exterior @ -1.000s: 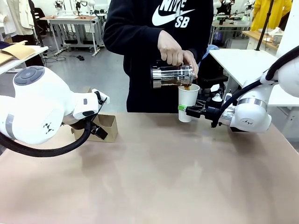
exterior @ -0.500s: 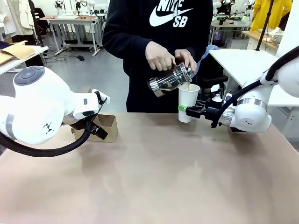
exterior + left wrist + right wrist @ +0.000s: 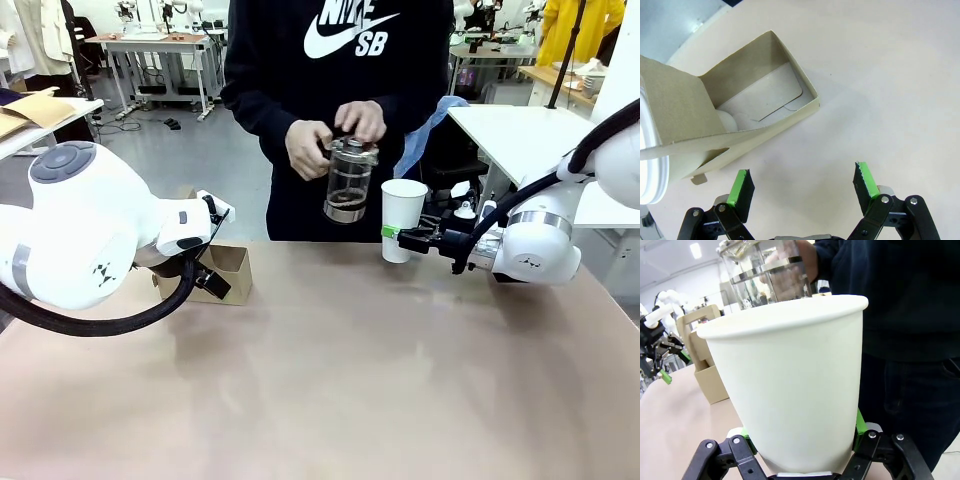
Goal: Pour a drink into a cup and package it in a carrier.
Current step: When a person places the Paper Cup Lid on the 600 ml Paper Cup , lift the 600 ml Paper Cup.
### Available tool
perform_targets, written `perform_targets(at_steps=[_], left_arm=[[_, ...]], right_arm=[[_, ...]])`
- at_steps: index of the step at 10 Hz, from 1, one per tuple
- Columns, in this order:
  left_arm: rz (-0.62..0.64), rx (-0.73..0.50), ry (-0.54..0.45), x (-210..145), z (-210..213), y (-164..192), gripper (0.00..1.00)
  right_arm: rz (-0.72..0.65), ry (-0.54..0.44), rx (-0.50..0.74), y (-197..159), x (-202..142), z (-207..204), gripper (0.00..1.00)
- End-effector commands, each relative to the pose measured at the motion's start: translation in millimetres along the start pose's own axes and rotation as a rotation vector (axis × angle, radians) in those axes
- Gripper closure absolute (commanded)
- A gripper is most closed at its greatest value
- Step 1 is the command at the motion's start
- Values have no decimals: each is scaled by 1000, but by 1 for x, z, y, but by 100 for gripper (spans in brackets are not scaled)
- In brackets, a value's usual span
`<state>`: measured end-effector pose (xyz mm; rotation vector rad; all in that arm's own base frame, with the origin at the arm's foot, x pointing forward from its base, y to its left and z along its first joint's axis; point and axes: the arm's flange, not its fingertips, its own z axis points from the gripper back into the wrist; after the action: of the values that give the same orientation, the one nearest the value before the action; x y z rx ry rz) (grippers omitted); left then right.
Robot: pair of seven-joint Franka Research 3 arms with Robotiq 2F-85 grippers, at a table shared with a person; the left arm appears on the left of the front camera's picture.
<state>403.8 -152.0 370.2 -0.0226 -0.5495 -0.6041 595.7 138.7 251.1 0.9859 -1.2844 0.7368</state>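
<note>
My right gripper (image 3: 392, 236) is shut on the lower part of the tall white paper cup (image 3: 403, 219), holding it upright at the table's far edge. Up close, the cup (image 3: 790, 390) stands between the green pads; its inside is hidden. Left of the cup, a person holds a glass pitcher (image 3: 349, 180) upright in both hands, with a little dark drink (image 3: 347, 199) at its bottom. The brown cardboard carrier (image 3: 231, 270) sits at the far left. My left gripper (image 3: 802, 181) hangs open just beside the carrier (image 3: 765, 95), with nothing between its fingers.
A shorter white lidded cup (image 3: 647, 160) sits in the carrier's slot at the left wrist view's left edge. The person stands at the far side behind the cup. A white side table (image 3: 520, 130) is at the back right. The brown tabletop (image 3: 340, 370) spreads in front.
The person has tipped the pitcher back upright and drawn it left, away from the cup's rim. The pouring has stopped. Neither arm has moved.
</note>
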Motion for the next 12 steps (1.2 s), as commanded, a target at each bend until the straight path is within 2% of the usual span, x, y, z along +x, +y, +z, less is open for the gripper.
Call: perform_targets(at_steps=[1,12], left_arm=[[0,-2,-1,0,0,0,0],[0,-2,-1,0,0,0,0]], right_arm=[[4,-3,2,1,3,-2,20],[4,-3,2,1,3,-2,20]])
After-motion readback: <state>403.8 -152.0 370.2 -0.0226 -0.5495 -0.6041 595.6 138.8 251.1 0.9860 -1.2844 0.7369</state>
